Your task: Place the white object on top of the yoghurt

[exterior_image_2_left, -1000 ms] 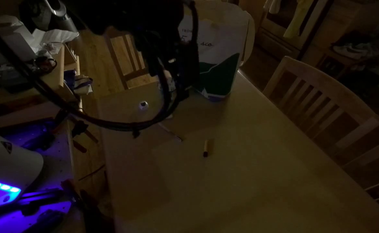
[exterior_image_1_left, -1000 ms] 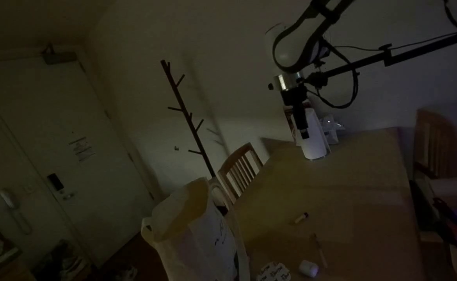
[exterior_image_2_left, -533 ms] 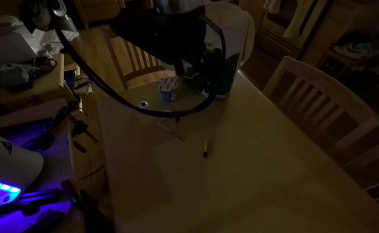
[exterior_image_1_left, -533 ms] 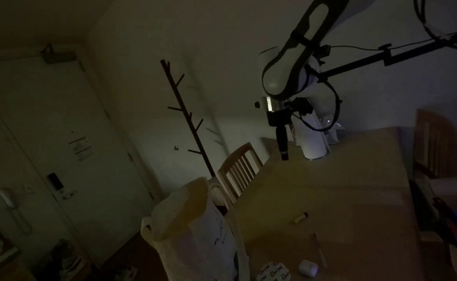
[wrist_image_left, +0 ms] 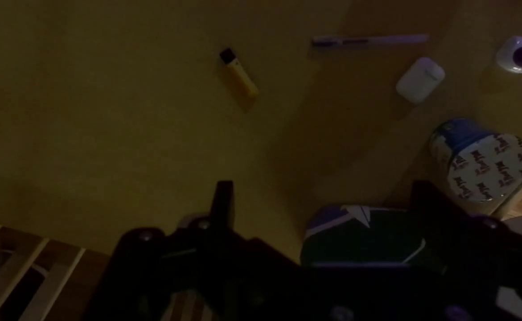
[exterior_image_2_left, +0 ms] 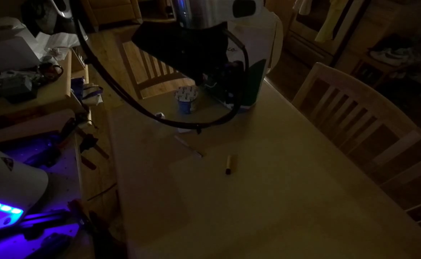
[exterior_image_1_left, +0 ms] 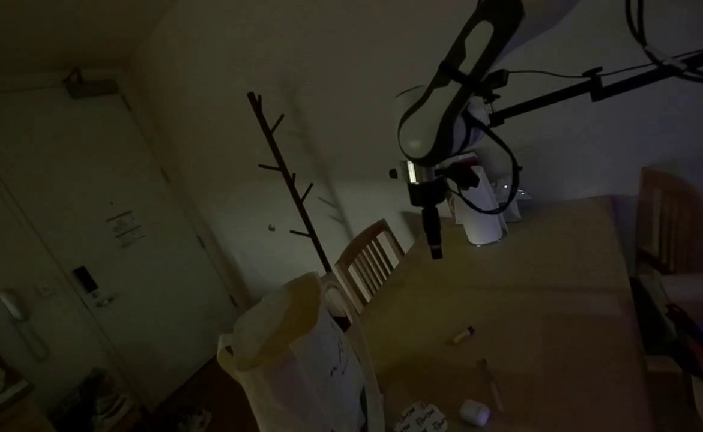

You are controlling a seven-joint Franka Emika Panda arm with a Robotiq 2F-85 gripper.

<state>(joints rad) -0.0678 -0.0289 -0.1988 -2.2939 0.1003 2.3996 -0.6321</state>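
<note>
The white object (wrist_image_left: pixel 420 80) is a small rounded case lying on the table. It also shows in both exterior views (exterior_image_1_left: pixel 475 413) (exterior_image_2_left: pixel 184 130), partly behind the arm's cable in one. The yoghurt (wrist_image_left: pixel 488 167) is a blue and white tub with a printed white lid, standing upright near the table edge, close to the white object; it shows too in both exterior views (exterior_image_1_left: pixel 421 418) (exterior_image_2_left: pixel 186 98). My gripper (wrist_image_left: pixel 323 185) is open and empty, above the table and away from both things. It points downward in an exterior view (exterior_image_1_left: pixel 436 252).
A tall paper bag (wrist_image_left: pixel 363 240) with a green print stands beside the yoghurt, below my gripper. A yellow lighter-like stick (wrist_image_left: pixel 239 73), a pen (wrist_image_left: pixel 372 40) and a white item with a purple spot (wrist_image_left: pixel 518 55) lie on the table (exterior_image_2_left: pixel 268 201). A paper roll (exterior_image_1_left: pixel 482 222) stands farther off.
My arm and gripper have moved left and down in an exterior view, fast at first and then only slightly. The cable has shifted and uncovers the yoghurt. The table objects have not moved.
</note>
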